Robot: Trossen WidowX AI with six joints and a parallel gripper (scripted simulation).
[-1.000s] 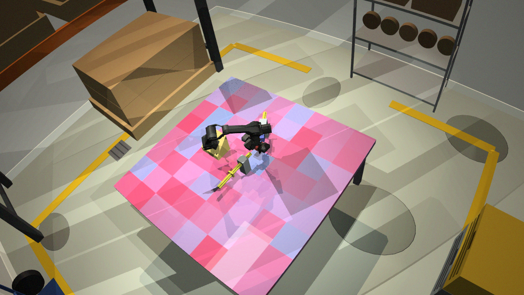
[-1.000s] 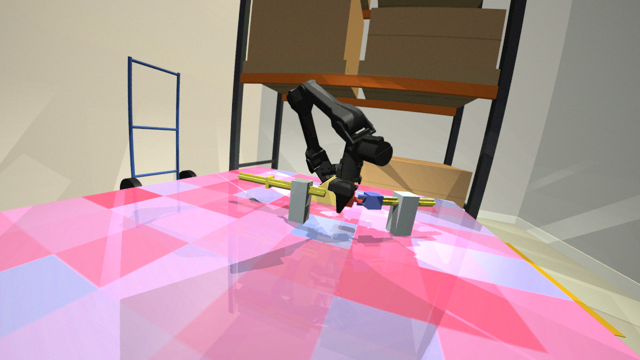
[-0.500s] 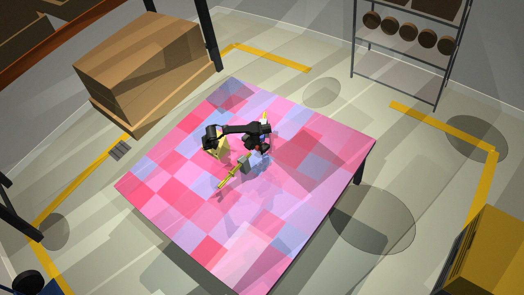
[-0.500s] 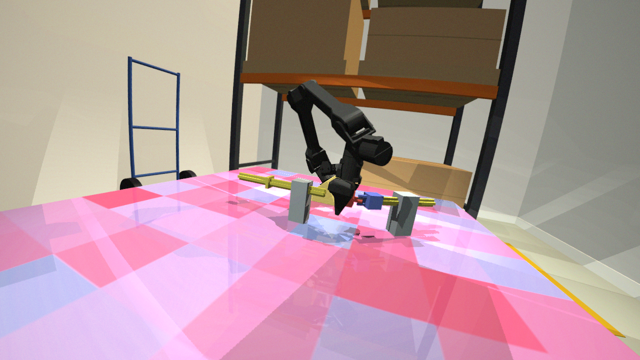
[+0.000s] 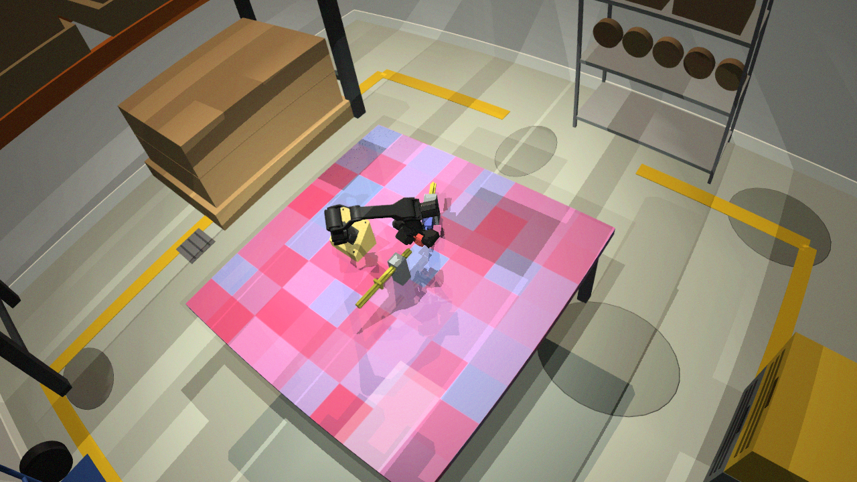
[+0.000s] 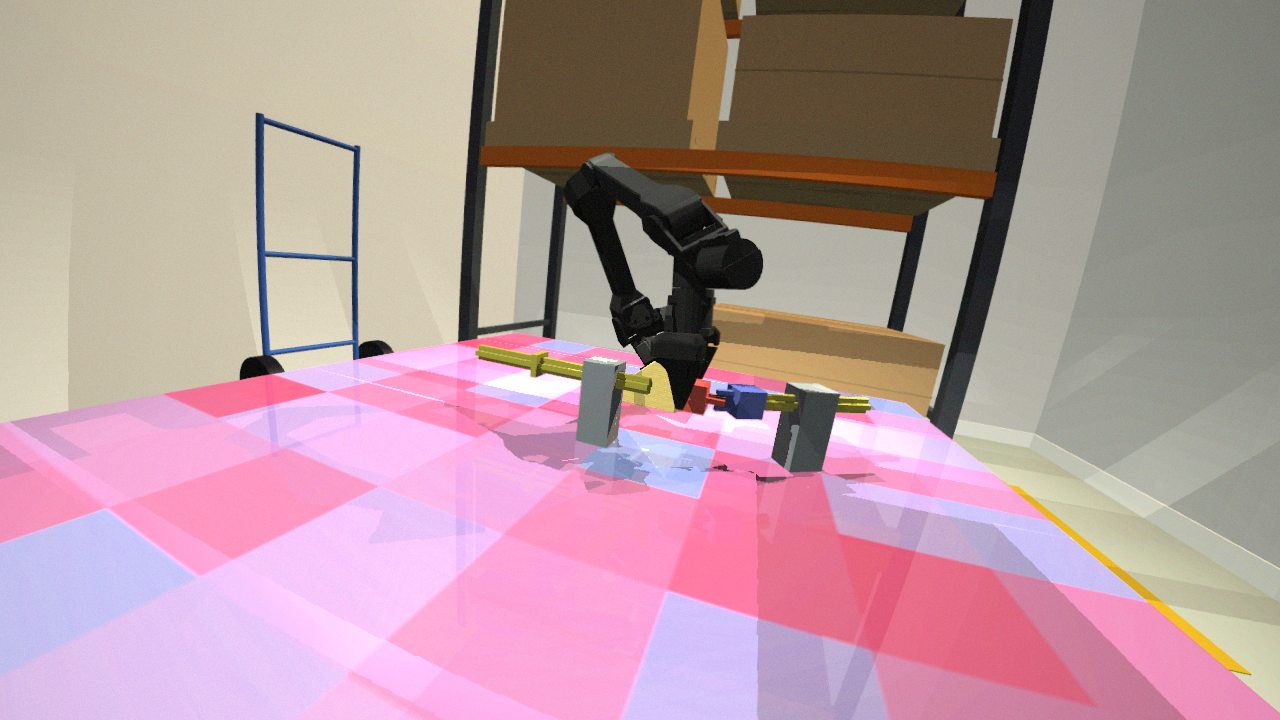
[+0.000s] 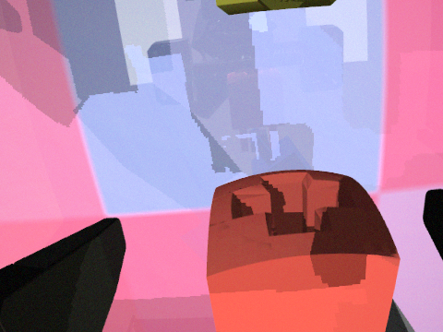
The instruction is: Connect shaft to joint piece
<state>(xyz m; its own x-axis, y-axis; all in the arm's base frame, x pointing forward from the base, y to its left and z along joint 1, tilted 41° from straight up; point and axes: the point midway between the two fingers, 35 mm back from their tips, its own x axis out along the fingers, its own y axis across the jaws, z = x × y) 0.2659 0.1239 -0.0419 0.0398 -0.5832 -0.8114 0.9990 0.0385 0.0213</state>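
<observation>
The red square joint piece [image 5: 418,240] [image 6: 699,395] [image 7: 300,281] hangs on its hinge from the blue joint part [image 5: 428,223] [image 6: 744,401], on the yellow fixed shaft [image 5: 432,188] [image 6: 856,404] in its grey block [image 6: 802,434]. Its notched opening faces the near end of the second shaft [image 5: 366,297] [image 6: 559,368] [image 7: 277,5]; exact alignment cannot be told. A gap lies between them. The second shaft runs through the other grey block [image 5: 400,272] [image 6: 597,413], its collar [image 6: 537,363] on the far side. My gripper [image 5: 420,237] [image 6: 687,401] [image 7: 275,220] is open, fingers either side of the red piece with gaps visible.
The cream base block [image 5: 359,241] [image 6: 658,386] stands beside the arm, close to the second shaft's block. The patchwork table top [image 5: 335,383] [image 6: 295,573] carries everything. Boxes [image 5: 234,108], racks and a blue trolley [image 6: 308,257] stand beyond the table.
</observation>
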